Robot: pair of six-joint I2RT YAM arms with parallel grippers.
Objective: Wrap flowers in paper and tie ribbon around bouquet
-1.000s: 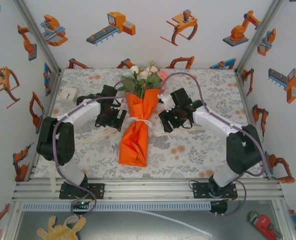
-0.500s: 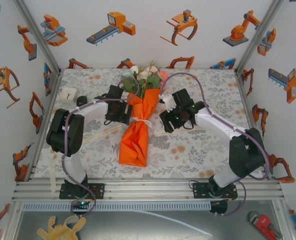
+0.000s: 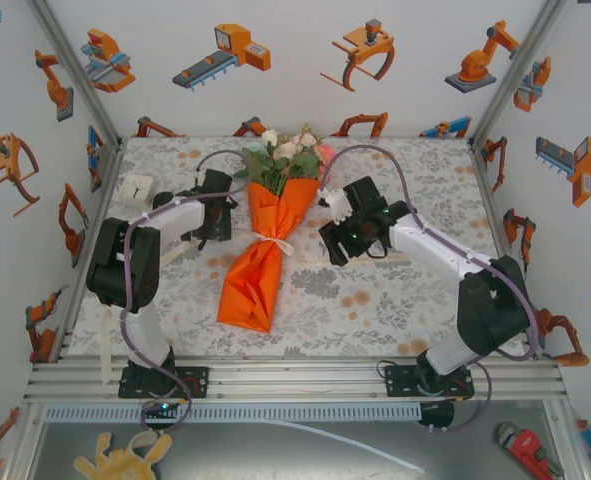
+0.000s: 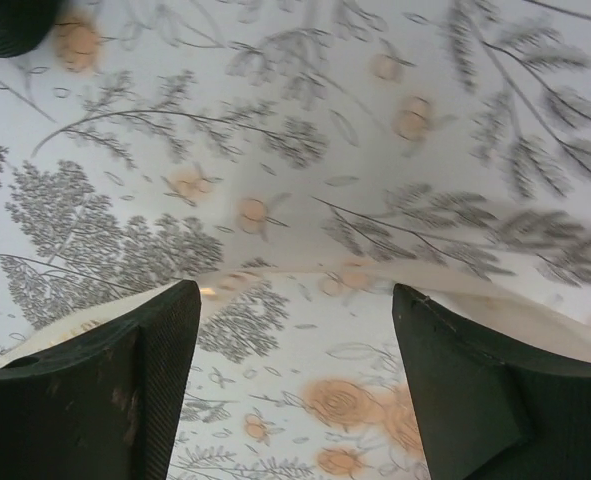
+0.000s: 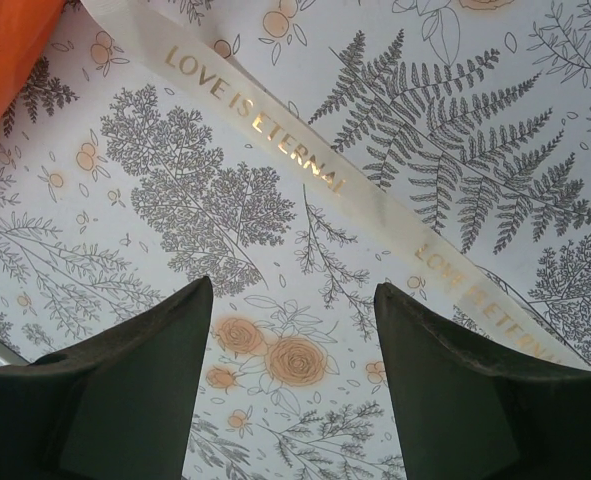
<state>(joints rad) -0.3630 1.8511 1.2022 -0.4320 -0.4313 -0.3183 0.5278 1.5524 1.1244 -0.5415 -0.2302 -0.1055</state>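
The bouquet [image 3: 260, 265] lies on the tablecloth, a long orange paper [image 3: 275, 215] cone tilted with its tail toward the near left. The flowers [image 3: 287, 155], pink and white with green leaves, stick out at the far end. The cream ribbon [image 3: 271, 243] is tied round the cone's waist. My left gripper [image 3: 218, 228] hovers open just left of the cone; a loose ribbon [image 4: 305, 270] strand crosses beyond the left gripper [image 4: 295, 290]. My right gripper [image 3: 333, 243] is open to the cone's right. Beyond the right gripper [image 5: 293, 290] runs gold-lettered ribbon [image 5: 305, 165], with paper [image 5: 10, 55] at the corner.
A small white object [image 3: 135, 187] sits at the back left of the floral tablecloth [image 3: 395, 300]. Printed walls close in the left, back and right sides. An aluminium rail [image 3: 295, 375] runs along the near edge by the arm bases.
The bouquet has swung, its tail end sliding to the left. My left gripper went in toward the cone, then drew back left and narrowed a little. The right arm has barely moved.
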